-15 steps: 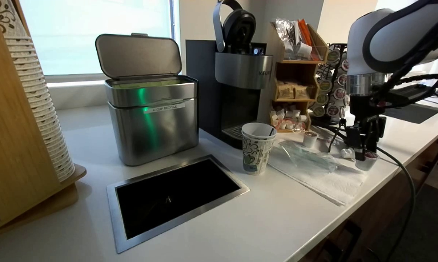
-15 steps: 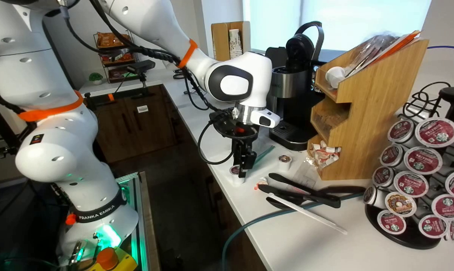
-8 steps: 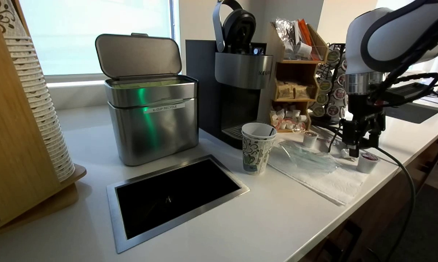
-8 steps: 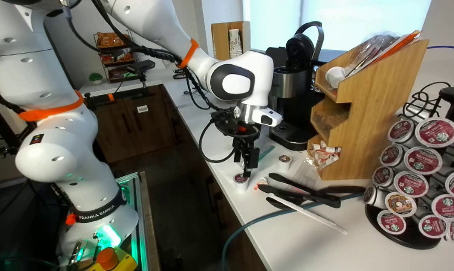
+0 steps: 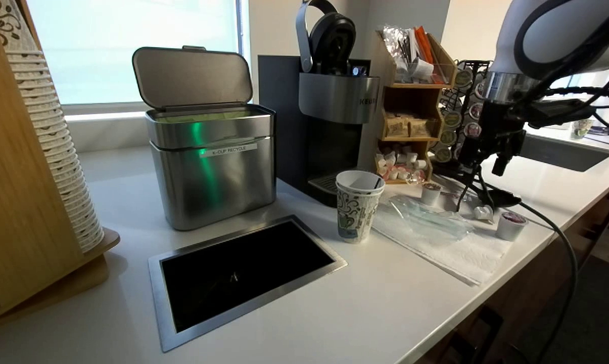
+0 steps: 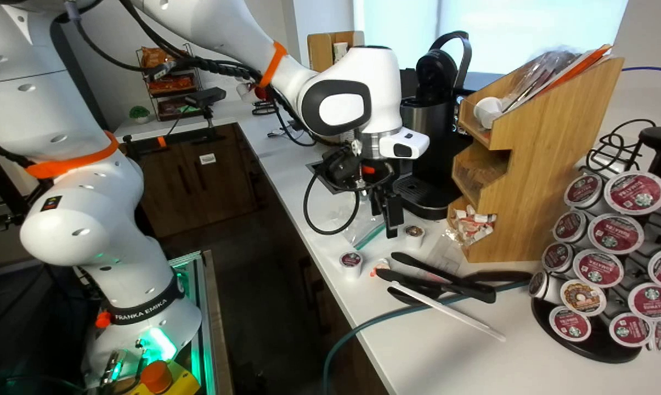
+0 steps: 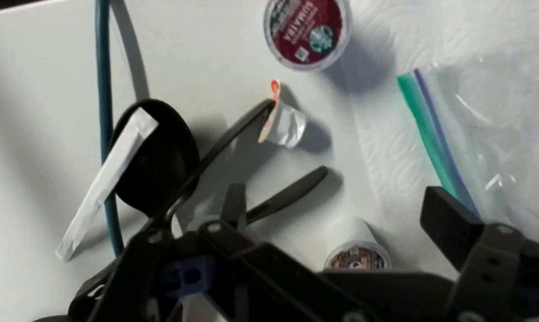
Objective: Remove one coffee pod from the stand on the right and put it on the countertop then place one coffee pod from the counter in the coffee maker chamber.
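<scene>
We find the countertop (image 6: 445, 367) bearing the open coffee maker (image 5: 337, 98) toward its back edge, and a loaded pod stand (image 6: 598, 351) well in from the front edge. The gripper (image 7: 341, 210) hangs above, fingers spread. One red-lidded pod (image 6: 351, 264) stands upright near the front edge, one brown-lidded pod (image 6: 414, 237) farther in.

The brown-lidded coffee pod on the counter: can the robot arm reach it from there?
Probably yes: the fingers are spread and empty, the brown-lidded coffee pod shows between them in the wrist view, and nothing lies on it. They'd likely need lowering.
</scene>
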Tool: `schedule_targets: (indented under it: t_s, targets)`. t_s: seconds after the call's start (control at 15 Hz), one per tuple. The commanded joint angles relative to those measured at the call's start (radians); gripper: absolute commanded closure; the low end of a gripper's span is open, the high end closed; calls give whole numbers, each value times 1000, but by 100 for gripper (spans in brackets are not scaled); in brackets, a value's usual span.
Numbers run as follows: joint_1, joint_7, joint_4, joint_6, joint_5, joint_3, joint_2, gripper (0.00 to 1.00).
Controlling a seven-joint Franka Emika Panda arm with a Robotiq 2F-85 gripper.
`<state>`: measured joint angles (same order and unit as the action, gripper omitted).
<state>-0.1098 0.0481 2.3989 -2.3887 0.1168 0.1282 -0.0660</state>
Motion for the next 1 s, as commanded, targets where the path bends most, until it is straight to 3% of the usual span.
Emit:
schedule_targets:
  t_s: [0.0, 0.2, 0.27, 0.53, 0.93]
  targets:
    - [-3, -47, -7, -4, -70, -4, -6, 0]
    - [7, -119, -15, -4, -158, -5, -20, 0]
    - [6, -47, -29, -36, -158, -11, 6, 0]
    - [13, 49, -76, -64, -164, -24, 65, 0]
    - [11, 124, -178, 8, -158, -25, 151, 0]
